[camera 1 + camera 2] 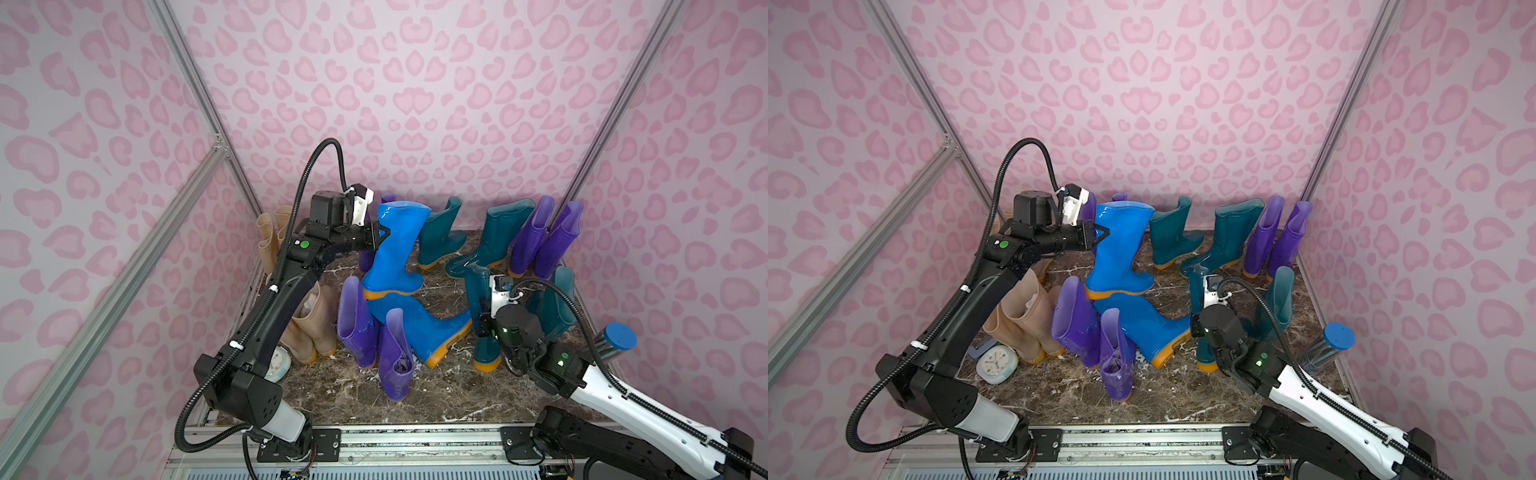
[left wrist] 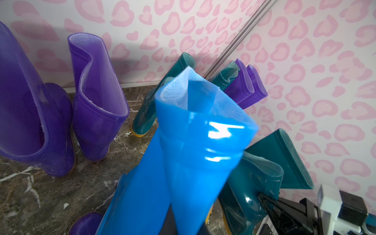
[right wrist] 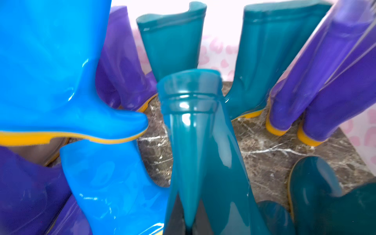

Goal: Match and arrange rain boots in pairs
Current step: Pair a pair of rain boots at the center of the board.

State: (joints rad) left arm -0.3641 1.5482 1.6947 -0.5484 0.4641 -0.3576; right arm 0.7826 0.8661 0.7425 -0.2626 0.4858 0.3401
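The left gripper (image 1: 380, 237) is clenched on the upper shaft of a blue boot (image 1: 395, 249), which it holds roughly upright near the middle of the marble surface (image 1: 436, 395). In the left wrist view the shaft is folded flat and covers the fingers almost wholly. The boot's sole sits right above a second blue boot (image 1: 424, 328) lying on its side; whether the two touch cannot be told.

The right gripper (image 1: 483, 311) is grasping the shaft of a teal boot (image 1: 478, 286) that stands right of centre. The right wrist view is blurred and shows the shaft pinched to a ridge, with only dark slivers of the fingers at the picture's edge.

Two purple boots (image 1: 357, 324) stand near, just left of the lying blue one. A purple pair (image 1: 530, 239) leans in the far right corner beside two teal boots (image 1: 494, 237). Another teal one (image 1: 557, 307) is half hidden behind the right arm. The beige boots (image 1: 318, 322) on the left are partly covered by the left arm, as is a small clock (image 1: 996, 362). Two more purple ones (image 2: 97, 101) by the far wall show plainly only in the left wrist view.
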